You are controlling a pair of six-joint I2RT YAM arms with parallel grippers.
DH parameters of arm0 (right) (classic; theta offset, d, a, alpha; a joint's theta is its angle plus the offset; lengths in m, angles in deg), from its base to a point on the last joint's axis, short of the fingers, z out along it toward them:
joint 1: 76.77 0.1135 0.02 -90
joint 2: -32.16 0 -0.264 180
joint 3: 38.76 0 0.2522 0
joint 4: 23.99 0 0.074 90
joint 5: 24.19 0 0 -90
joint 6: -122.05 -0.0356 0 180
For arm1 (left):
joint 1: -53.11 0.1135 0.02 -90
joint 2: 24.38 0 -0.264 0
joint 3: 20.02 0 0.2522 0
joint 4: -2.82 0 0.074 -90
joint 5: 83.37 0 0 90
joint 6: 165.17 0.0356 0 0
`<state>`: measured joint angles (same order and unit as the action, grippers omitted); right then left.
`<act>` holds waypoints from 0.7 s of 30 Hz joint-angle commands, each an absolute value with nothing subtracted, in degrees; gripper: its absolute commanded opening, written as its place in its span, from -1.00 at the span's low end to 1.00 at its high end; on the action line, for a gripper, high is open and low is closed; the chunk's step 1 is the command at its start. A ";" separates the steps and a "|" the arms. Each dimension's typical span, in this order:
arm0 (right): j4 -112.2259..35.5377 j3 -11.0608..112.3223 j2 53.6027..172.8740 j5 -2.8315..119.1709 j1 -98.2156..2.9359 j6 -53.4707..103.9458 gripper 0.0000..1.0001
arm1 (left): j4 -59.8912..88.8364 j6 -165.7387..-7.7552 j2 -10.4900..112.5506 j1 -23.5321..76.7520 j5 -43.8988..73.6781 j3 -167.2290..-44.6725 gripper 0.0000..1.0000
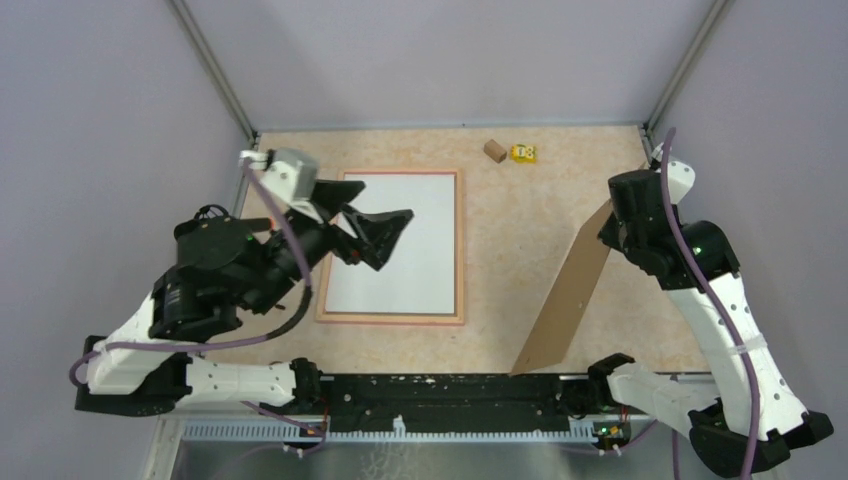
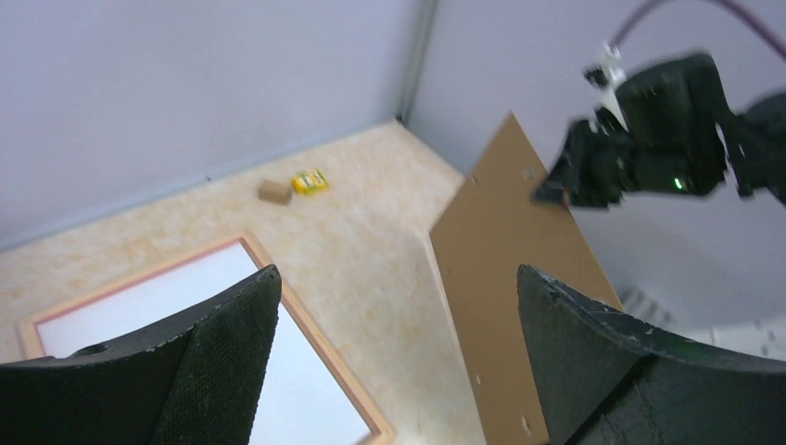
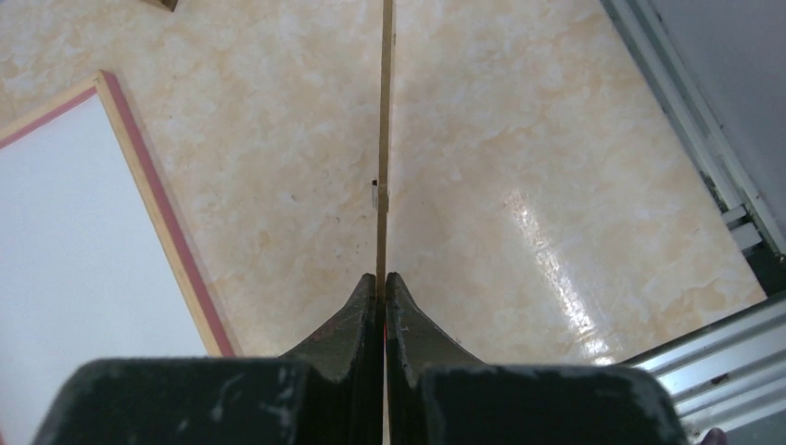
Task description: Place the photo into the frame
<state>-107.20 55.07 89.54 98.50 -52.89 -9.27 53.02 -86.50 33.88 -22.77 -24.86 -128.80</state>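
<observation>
the right hand (image 3: pixel 382 278) is clamped on a plain brown backing board (image 1: pixel 565 290), tilted on edge well right of the thin pinkish light-wood frame (image 1: pixel 461 250). the left hand (image 1: pixel 385 235) hovers agape over the large rectangular photo (image 1: pixel 425 270), which lies white back up inside the frame. a small brown block (image 1: pixel 494 150) and a yellow box (image 1: pixel 523 153) sit far back on the surface (image 1: pixel 520 230).

The frame (image 1: pixel 390 319), a thin-railed rectangle of pinkish light wood, is lying flat on the table (image 1: pixel 520 250), toward 9 o'clock from its middle in the top view, with its long rails running from 12 to 6 o'clock. The photo (image 1: pixel 425 270) is sitting inside it, plain white back facing up, filling the opening.
</observation>
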 commanded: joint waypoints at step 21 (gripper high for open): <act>-93.63 72.06 97.54 83.70 -52.45 11.79 -1.00 | 17.02 -62.82 26.70 -22.79 -46.22 -97.23 0.98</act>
